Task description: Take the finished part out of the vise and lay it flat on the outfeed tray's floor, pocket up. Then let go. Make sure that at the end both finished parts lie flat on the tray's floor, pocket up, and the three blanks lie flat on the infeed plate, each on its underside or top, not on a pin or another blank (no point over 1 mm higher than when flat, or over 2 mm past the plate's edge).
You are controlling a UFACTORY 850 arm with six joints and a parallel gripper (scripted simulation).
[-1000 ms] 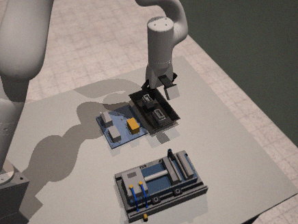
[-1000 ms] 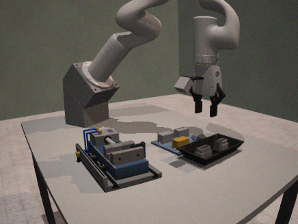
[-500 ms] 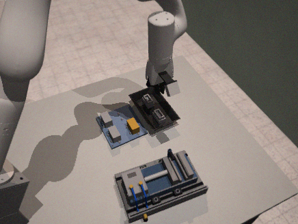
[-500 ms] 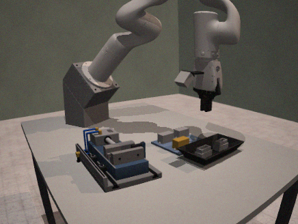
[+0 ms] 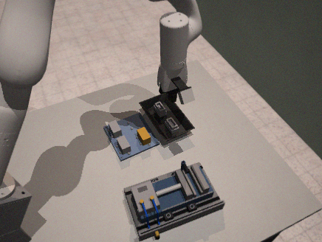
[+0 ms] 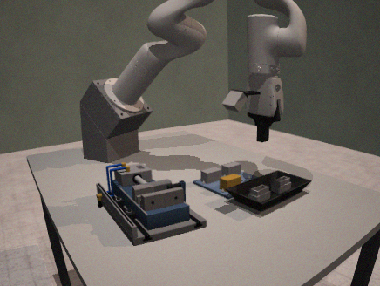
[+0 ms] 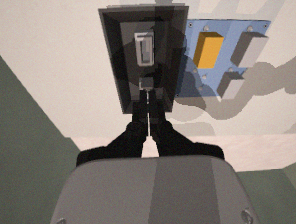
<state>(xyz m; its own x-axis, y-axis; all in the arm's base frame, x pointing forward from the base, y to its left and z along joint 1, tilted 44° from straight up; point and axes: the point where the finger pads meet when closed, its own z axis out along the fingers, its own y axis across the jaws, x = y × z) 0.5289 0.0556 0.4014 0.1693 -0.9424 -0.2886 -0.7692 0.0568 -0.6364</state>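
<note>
Two parts (image 5: 172, 125) lie in tray (image 5: 186, 122), below closed jaws.

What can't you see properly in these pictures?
- Wrist view: the black tray's near end and the second gray part sit behind the shut gripper.
- Wrist view: the vise is outside the frame.
- Top view: the arm's base is cut off by the left edge.

gripper (image 5: 170, 97) above tray (image 5: 188, 124), vise (image 5: 173, 197) empty
</note>
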